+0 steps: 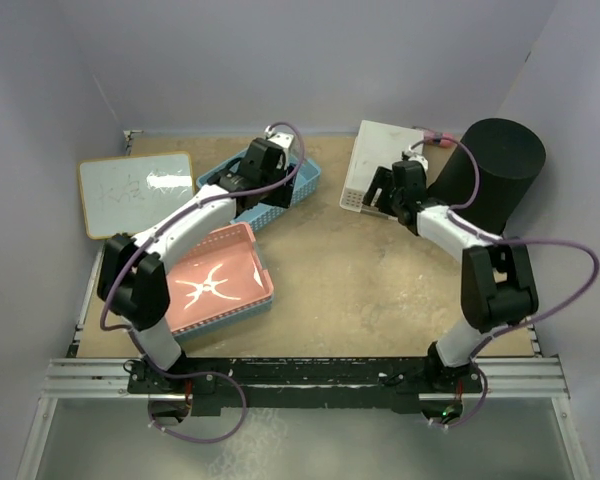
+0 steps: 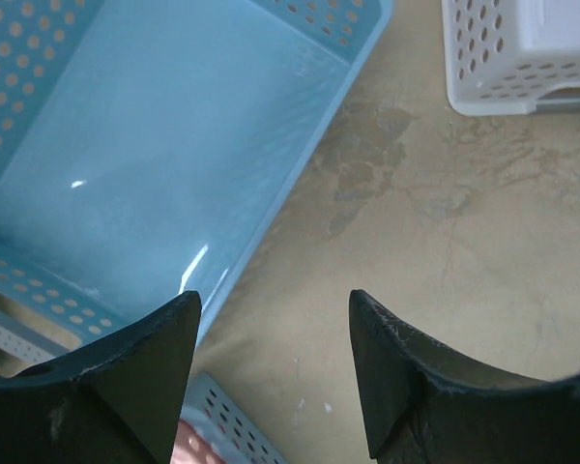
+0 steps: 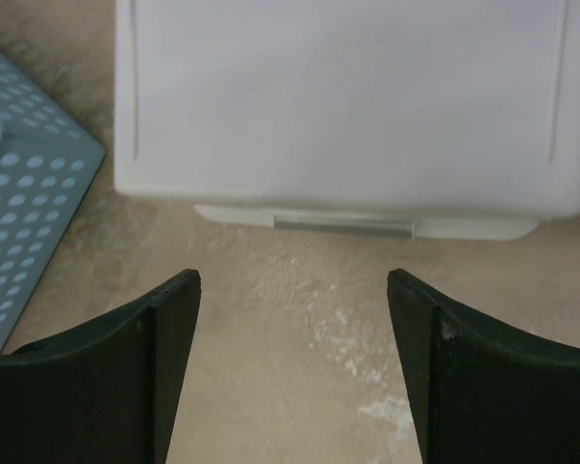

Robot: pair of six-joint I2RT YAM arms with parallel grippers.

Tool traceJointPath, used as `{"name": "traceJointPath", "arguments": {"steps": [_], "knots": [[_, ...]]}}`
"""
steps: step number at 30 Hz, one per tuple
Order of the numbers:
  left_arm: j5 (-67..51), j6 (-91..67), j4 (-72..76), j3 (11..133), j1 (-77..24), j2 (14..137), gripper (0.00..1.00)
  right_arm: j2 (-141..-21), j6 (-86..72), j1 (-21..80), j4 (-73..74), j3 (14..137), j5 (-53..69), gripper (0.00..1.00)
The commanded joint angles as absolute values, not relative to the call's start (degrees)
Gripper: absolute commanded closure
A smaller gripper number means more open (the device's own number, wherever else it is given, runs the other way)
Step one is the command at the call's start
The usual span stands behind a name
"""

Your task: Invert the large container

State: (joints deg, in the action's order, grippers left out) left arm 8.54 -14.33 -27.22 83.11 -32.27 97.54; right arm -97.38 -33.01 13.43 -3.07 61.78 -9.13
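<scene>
The black bucket (image 1: 495, 170) stands at the table's (image 1: 360, 280) far right. The right gripper (image 3: 290, 280), fingers wide and empty, faces the white basket (image 3: 338, 97); it should back away while the left one pinches the blue basket's rim firmly. The left gripper (image 2: 271, 302) hangs wide beside the blue basket (image 2: 155, 145).

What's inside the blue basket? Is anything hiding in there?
The blue basket shows a bare, shiny floor in the left wrist view, with nothing lying on it. From above, the left arm covers much of the basket, so the rest cannot be checked.
</scene>
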Motion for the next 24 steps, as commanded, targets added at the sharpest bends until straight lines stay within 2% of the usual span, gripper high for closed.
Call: {"name": "traceJointPath", "arguments": {"steps": [1, 5, 10, 14, 17, 18, 24], "knots": [[12.89, -9.69, -29.26, 91.47, -32.16, 106.85, 0.39, -85.88, -32.07, 13.36, -1.07, 56.58, -5.01, 0.2], [11.66, -8.44, -30.08, 96.45, -32.08, 114.57, 0.41, -76.84, -32.07, 13.36, 2.12, 50.87, -4.61, 0.2], [10.17, -7.42, -32.55, 102.24, -31.82, 121.14, 0.52, -67.14, -31.69, 13.36, 8.6, 47.97, -6.02, 0.19], [8.39, -7.49, -32.47, 104.89, -31.82, 121.62, 0.72, -62.64, -29.97, 13.36, 11.41, 48.62, -7.88, 0.19], [6.94, -7.54, -32.19, 107.68, -31.82, 121.06, 0.97, -61.31, -29.46, 13.36, 12.48, 50.1, -8.42, 0.19], [6.49, -7.49, -32.23, 109.07, -31.82, 120.95, 1.0, -61.12, -29.45, 13.36, 12.63, 50.5, -8.56, 0.19], [1.51, -9.03, -34.82, 120.18, -31.82, 121.21, 1.0, -60.68, -29.49, 13.36, 12.98, 51.38, -8.89, 0.19]]}}
